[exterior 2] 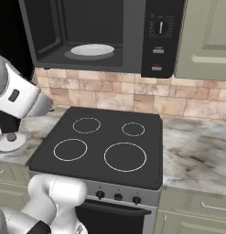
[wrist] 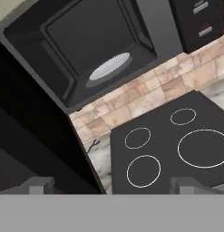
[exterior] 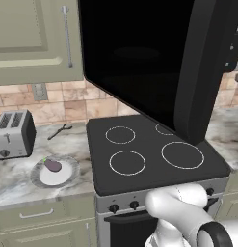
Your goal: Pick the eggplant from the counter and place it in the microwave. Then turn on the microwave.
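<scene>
A home kitchen: a black four-ring stovetop (exterior 2: 103, 146) sits in a marbled stone counter (exterior 2: 196, 151) over sage-green drawers (exterior: 38, 212). Above hang an open microwave (exterior 2: 100, 34) and cabinets (exterior: 33, 38), with a tiled backsplash (exterior 2: 132, 98) and a silver toaster (exterior: 13, 133).

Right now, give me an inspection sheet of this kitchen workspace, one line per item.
Surface: marbled counter on both sides of a black stovetop; stovetop bare.
Job's things: eggplant lies on a plate on the counter left of the stovetop; microwave door stands wide open, white plate inside with nothing on it.
Clutter: silver toaster at the back left; a small dark utensil near the wall.
Grippers: gripper open, holding nothing, facing the microwave.
Cables: nothing seen.
Surroundings: tan tile backsplash, sage cabinets, wall outlet.
</scene>
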